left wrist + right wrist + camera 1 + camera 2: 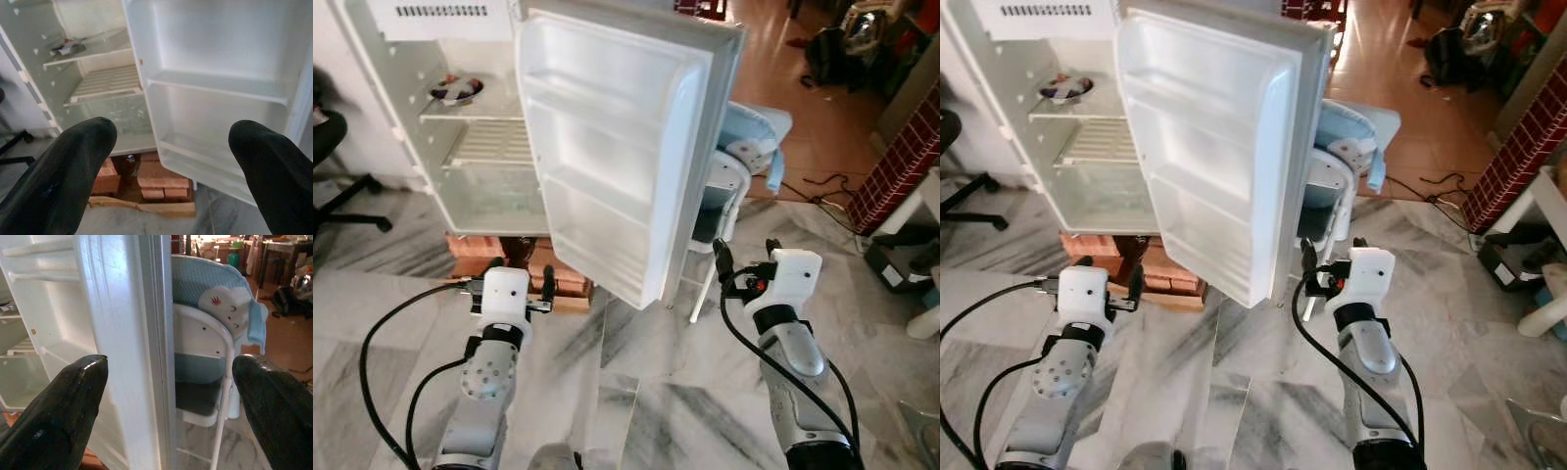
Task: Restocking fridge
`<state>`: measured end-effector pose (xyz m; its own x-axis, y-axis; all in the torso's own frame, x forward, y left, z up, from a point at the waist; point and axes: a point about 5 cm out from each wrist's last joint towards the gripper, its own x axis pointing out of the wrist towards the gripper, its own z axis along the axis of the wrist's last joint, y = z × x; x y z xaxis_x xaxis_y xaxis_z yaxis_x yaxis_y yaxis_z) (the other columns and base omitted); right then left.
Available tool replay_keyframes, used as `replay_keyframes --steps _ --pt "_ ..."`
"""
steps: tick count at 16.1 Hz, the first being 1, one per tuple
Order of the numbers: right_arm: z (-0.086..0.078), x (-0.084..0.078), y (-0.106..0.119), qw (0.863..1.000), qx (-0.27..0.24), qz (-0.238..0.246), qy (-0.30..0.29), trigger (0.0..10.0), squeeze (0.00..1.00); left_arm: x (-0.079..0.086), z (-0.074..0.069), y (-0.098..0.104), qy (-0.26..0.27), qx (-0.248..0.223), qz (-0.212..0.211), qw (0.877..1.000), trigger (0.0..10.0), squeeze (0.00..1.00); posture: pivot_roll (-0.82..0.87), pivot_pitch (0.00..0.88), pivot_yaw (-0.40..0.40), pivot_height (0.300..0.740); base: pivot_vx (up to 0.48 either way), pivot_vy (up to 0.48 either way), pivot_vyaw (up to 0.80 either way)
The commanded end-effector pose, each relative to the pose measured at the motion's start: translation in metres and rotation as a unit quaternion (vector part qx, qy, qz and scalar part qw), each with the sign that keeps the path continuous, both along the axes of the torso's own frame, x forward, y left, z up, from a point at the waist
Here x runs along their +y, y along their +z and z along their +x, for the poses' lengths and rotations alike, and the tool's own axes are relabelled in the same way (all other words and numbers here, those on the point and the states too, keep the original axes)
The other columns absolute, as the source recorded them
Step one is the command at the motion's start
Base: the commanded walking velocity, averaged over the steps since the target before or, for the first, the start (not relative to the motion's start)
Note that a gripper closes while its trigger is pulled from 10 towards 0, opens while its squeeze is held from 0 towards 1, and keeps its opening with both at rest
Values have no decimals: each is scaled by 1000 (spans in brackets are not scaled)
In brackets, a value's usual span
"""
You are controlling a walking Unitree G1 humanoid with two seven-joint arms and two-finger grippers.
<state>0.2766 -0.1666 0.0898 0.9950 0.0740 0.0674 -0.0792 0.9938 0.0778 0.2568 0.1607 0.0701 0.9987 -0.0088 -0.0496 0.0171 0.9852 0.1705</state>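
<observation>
A small white fridge (480,186) stands on bricks with its door (617,147) swung wide open towards me. The door's inner shelves hold nothing. On the fridge's upper shelf lies a small dish (457,91) with something dark in it, and the wire shelf below is bare. My left gripper (521,276) is raised low in front of the fridge's bottom edge, fingers (73,166) apart and nothing between them. My right gripper (747,257) is held up just right of the door's outer edge, open and holding nothing.
Behind the door stands a white high chair (736,166) with a blue cushion. Red bricks (560,279) support the fridge. A black office chair (335,157) is at the left. A brick wall (901,162), cables and white furniture lie at the right. The floor is grey marble.
</observation>
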Motion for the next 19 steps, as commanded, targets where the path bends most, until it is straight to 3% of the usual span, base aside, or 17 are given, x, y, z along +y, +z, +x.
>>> replay_keyframes --steps 1,4,9,15,18,19 --pt "2 0 5 1000 -12 -13 0 10000 0 0 1 5 -2 -10 -3 1000 10000 0 127 45 -18 740 345 0 0" --pt "7 -9 10 999 -18 -22 -18 10000 0 -8 -3 3 -13 -6 -18 1000 10000 0 127 52 -22 740 400 0 0" --pt "6 -11 14 998 -27 -42 -25 10000 0 -10 -6 -4 -13 14 -26 999 10000 0 122 62 -29 740 369 0 0" --pt "15 -17 20 997 -33 -51 -40 10000 0 -13 -11 -8 -17 29 -23 999 10000 0 130 67 -30 740 0 0 750" --pt "28 -13 28 997 -44 -50 -33 10000 0 -6 -20 -17 -12 59 -8 998 10000 0 144 72 -31 740 0 0 742" --pt "34 -12 32 997 -50 -55 -31 10000 0 -6 -24 -24 -25 88 -8 996 10000 0 154 74 -34 740 0 0 744"
